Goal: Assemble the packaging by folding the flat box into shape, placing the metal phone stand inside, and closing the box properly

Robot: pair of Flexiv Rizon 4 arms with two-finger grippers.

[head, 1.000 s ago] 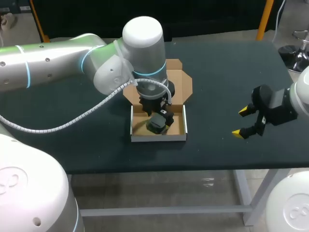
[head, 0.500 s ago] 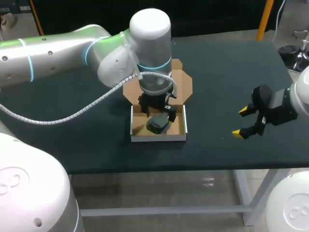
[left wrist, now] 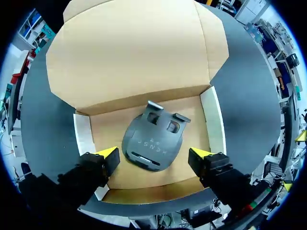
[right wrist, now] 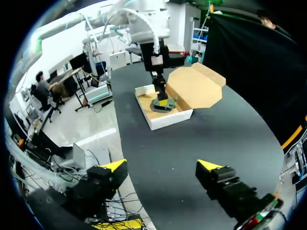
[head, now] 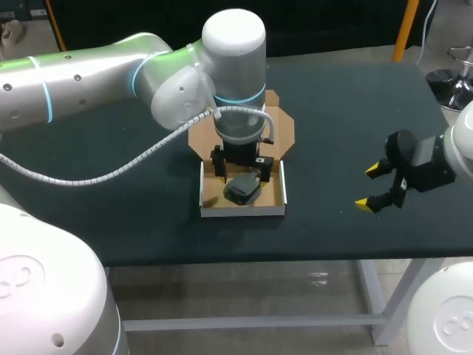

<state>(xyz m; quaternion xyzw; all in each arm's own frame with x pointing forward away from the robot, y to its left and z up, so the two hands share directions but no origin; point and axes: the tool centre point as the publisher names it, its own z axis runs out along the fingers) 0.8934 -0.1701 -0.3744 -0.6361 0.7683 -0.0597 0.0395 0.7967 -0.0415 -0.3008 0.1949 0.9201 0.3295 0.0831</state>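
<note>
Dark table (head: pixel 332 133) | box (head: pixel 242 211) holds stand (head: pixel 242 192) | left gripper (left wrist: pixel 152 160) spread above it | right gripper (head: pixel 368 187) spread, well apart

Left end effector (left wrist: pixel 154 154), right end effector (right wrist: pixel 160 166) splayed

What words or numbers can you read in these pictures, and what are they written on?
Phone stand: one short row of faint letters on its dark face, too small and faint to read for sure.
Cardboard box: no writing shows on it.
Nothing else on the table shows any words, numbers or signs.
</note>
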